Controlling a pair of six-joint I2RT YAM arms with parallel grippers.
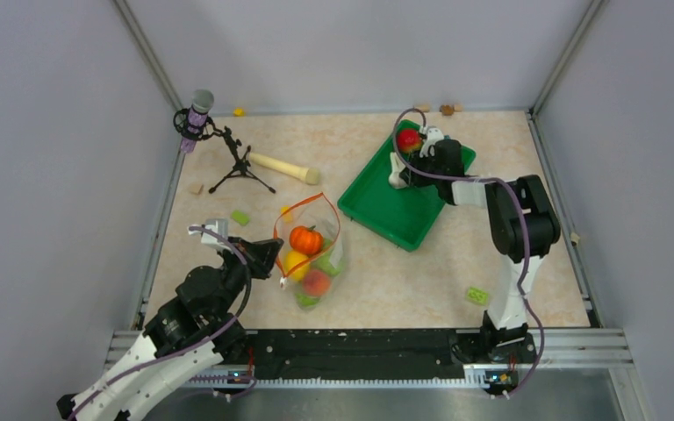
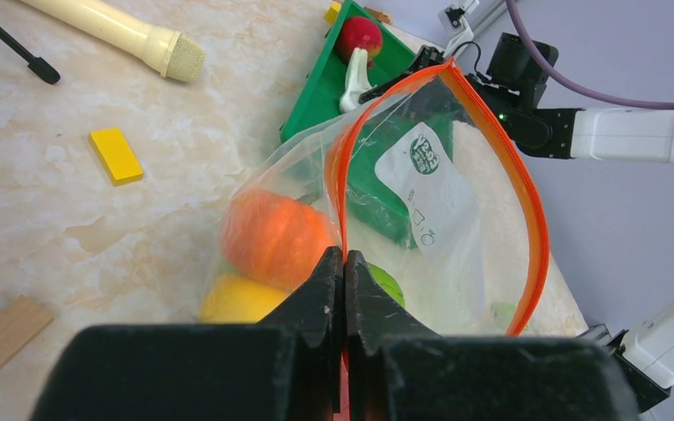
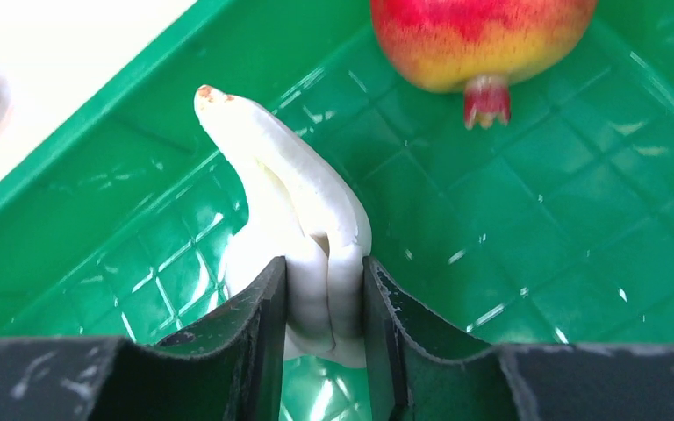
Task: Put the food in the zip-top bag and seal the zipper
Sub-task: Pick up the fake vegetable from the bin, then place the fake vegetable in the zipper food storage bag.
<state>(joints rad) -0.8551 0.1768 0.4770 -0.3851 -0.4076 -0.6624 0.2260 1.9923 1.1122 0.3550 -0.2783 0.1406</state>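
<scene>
The clear zip-top bag (image 1: pixel 320 263) lies mid-table with its mouth held open. Its orange-red zipper (image 2: pixel 537 230) forms a wide loop. Inside are the orange pumpkin (image 1: pixel 305 239), yellow lemon (image 1: pixel 295 262), peach (image 1: pixel 317 282) and green pieces. My left gripper (image 1: pixel 274 255) is shut on the zipper's near edge, seen in the left wrist view (image 2: pixel 344 260). My right gripper (image 1: pixel 400 178) is over the green tray (image 1: pixel 386 215), shut on the white garlic (image 3: pixel 307 219). A red pomegranate (image 3: pixel 478 35) lies in the tray just beyond it.
A beige microphone and another on a black tripod (image 1: pixel 237 163) stand at the back left. Small blocks lie about: yellow (image 2: pixel 116 155), wooden (image 2: pixel 4 338), green (image 1: pixel 476 296). Grey walls enclose the table.
</scene>
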